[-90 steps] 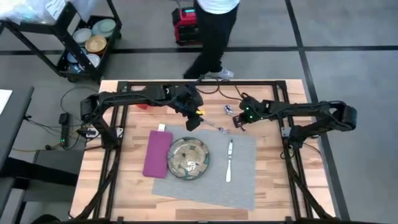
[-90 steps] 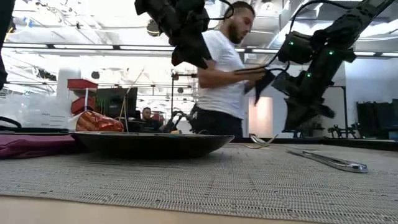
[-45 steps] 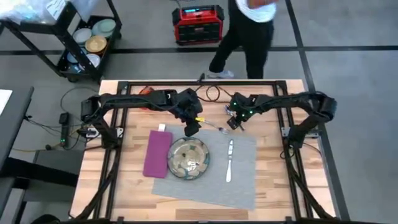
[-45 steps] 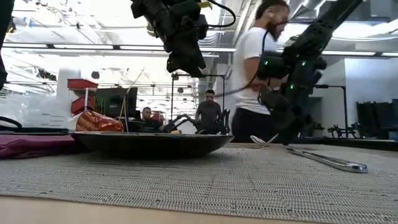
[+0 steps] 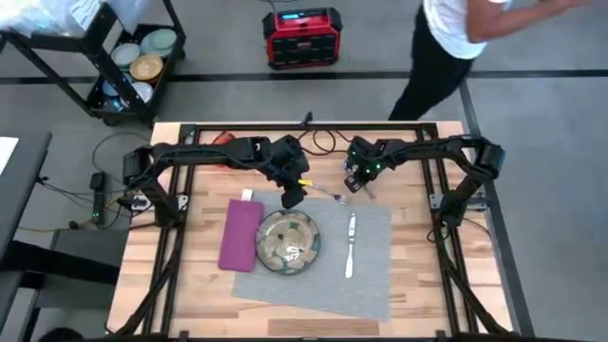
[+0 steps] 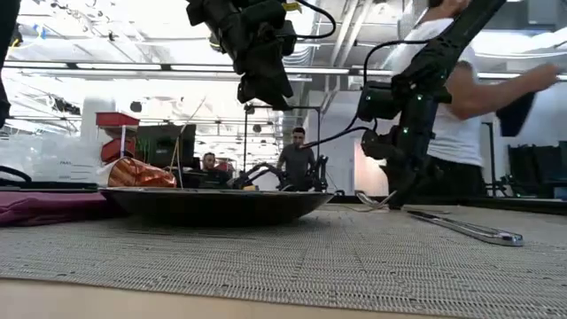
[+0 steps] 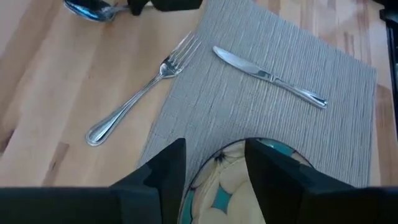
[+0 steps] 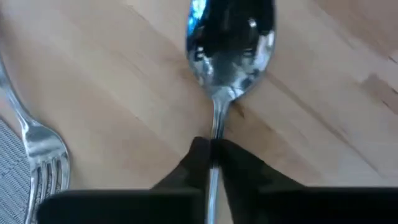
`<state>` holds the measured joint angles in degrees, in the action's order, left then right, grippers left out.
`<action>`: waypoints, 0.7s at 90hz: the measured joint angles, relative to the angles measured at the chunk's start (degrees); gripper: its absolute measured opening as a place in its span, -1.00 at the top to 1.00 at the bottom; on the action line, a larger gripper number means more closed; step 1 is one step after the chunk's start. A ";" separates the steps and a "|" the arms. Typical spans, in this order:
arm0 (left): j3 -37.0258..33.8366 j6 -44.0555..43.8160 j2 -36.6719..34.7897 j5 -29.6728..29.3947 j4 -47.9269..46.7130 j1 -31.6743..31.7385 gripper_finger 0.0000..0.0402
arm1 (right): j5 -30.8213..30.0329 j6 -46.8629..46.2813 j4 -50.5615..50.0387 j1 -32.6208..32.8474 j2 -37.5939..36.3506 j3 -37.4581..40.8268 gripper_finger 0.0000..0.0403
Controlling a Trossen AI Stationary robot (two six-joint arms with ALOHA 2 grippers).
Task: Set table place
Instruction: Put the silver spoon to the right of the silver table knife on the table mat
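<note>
Four pieces already sit in place from the high view: the grey woven placemat [image 5: 323, 256], the magenta cloth napkin [image 5: 239, 234] at its edge, the round green-brown patterned plate [image 5: 289, 241] and the silver knife [image 5: 350, 245]; no cup is clearly visible. The low view shows both arms raised behind the plate. In the left wrist view the left gripper [image 7: 211, 171] hangs spread and empty above the plate, the silver fork [image 7: 140, 93] lying half off the mat. In the right wrist view the right gripper [image 8: 212, 163] pinches the silver spoon [image 8: 229, 46] by its handle on the bare wooden table [image 8: 112, 81]; fork and spoon look left to place.
</note>
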<state>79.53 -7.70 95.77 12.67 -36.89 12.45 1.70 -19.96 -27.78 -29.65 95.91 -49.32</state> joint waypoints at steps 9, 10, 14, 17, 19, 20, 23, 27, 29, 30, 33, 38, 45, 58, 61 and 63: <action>0.00 0.10 0.00 -0.01 0.11 0.00 0.26 | 0.31 0.34 -3.88 -0.19 -4.11 -0.50 0.99; 0.00 0.10 0.00 0.00 0.18 0.00 0.26 | 0.35 0.31 -4.20 -0.18 -4.81 -0.62 1.00; 0.00 0.13 0.00 -0.02 0.60 0.00 0.26 | 0.62 -0.51 -4.53 -0.19 -7.71 -0.99 1.00; 0.00 0.29 0.00 -0.04 0.71 0.00 0.26 | 1.05 -1.48 -4.99 -0.17 -9.92 -1.09 1.00; 0.00 0.37 0.00 -0.06 0.66 0.00 0.26 | 1.17 -2.13 -5.73 0.04 -11.41 -1.07 1.00; 0.00 0.44 0.00 -0.07 0.65 0.00 0.26 | 1.19 -2.45 -6.18 0.20 -12.12 -1.02 1.00; 0.00 0.54 0.00 -0.07 0.69 0.00 0.26 | 1.21 -3.48 -7.52 0.76 -14.24 -0.72 1.00; 0.00 0.54 0.00 -0.07 0.67 0.00 0.26 | 1.27 -5.41 -8.86 1.76 -17.03 -0.39 1.00; 0.00 0.54 0.00 -0.09 0.66 0.00 0.26 | 1.29 -6.55 -8.70 2.30 -18.50 -0.09 1.00; 0.00 0.54 0.00 -0.07 0.68 0.00 0.26 | 1.29 -7.25 -8.56 2.63 -19.33 0.07 1.00; 0.00 0.55 0.00 -0.07 0.65 0.00 0.26 | 1.29 -9.23 -8.29 3.76 -21.86 0.63 1.00; 0.00 0.55 0.00 -0.07 0.64 0.00 0.26 | 1.35 -12.77 -8.43 5.89 -25.99 1.69 1.00; 0.00 0.69 0.00 -0.07 0.63 0.00 0.26 | 0.65 -18.90 -8.02 9.55 -31.07 3.59 1.00; 0.00 1.46 0.00 -0.07 0.62 0.21 0.26 | -5.06 -33.77 -5.79 18.83 -39.87 8.53 1.00; 0.00 1.46 0.00 -0.05 0.64 0.30 0.26 | -6.74 -37.64 -4.33 21.35 -41.39 9.94 1.00; 0.00 1.44 -0.01 -0.05 0.63 0.36 0.26 | -7.94 -40.08 -3.27 23.19 -42.28 10.91 1.00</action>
<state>79.53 -6.26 95.75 12.62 -36.26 12.81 -6.24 -60.05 -31.04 -6.47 53.63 -38.41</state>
